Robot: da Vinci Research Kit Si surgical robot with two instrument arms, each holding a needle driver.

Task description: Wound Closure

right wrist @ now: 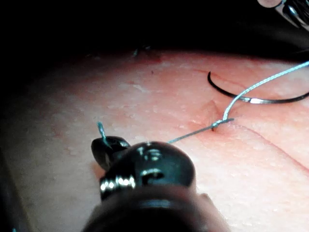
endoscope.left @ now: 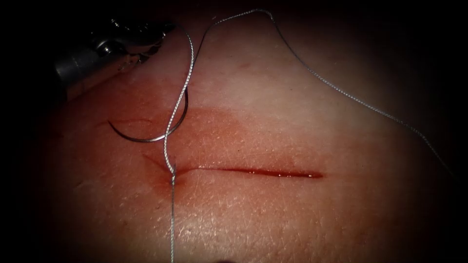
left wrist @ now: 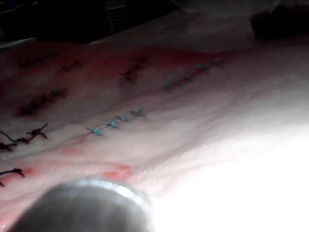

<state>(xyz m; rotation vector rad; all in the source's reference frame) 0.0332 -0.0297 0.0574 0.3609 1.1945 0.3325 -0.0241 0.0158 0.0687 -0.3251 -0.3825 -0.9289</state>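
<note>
My curved needle [endoscope.left: 146, 138] lies loose on the tissue [endoscope.left: 273, 214], on the far side of the cut [endoscope.left: 253, 171] near its left end, its arc open away from the cut, its tip free and not in the tissue; the thread [endoscope.left: 181, 92] crosses over the needle, enters a stitch at the cut's left end, and one strand runs taut toward the near edge; my right tool [right wrist: 108, 147] holds that strand's short end in its jaws; red fluid [endoscope.left: 214, 127] stains the tissue around the cut.

Grey metal left tool [endoscope.left: 127, 43], glossy black right tool [right wrist: 145, 169]
</note>
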